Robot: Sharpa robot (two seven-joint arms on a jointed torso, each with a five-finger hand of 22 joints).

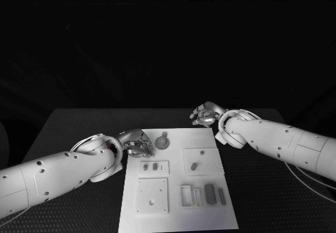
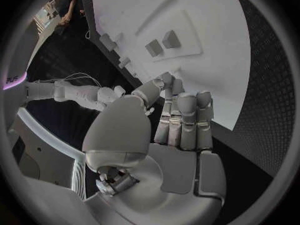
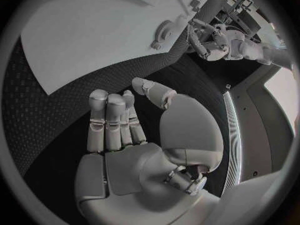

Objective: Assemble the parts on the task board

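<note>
Nearest to us in the head view is the near end of the task board (image 1: 178,221), a long white plate lying down the middle of the black table (image 1: 63,131) and reaching to the table's near edge. Our left arm (image 1: 49,174) crosses the table's left side and brings the left hand (image 1: 136,144) to the board's left edge near its far corner; the fingers are curled in over the board there, and from the left wrist view they lie side by side with nothing between them that we can make out, though whether the tips touch the board we cannot tell. Our right arm (image 1: 280,138) comes over the right side, and the right hand (image 1: 207,115) sits just beyond the board's far right corner, above the bare table, fingers drawn together and holding nothing in the right wrist view. On the board, the square plate (image 1: 153,195) lies by the left edge toward the near end, with a second raised square (image 1: 203,160) by the right edge further out. A rectangular frame (image 1: 189,195) stands beside two dark bars (image 1: 209,193) near the right edge. A small tray (image 1: 154,167) with two short dark pieces sits left of centre. The round disc part (image 1: 161,141) lies at the far end, just beside the left hand's fingers.
</note>
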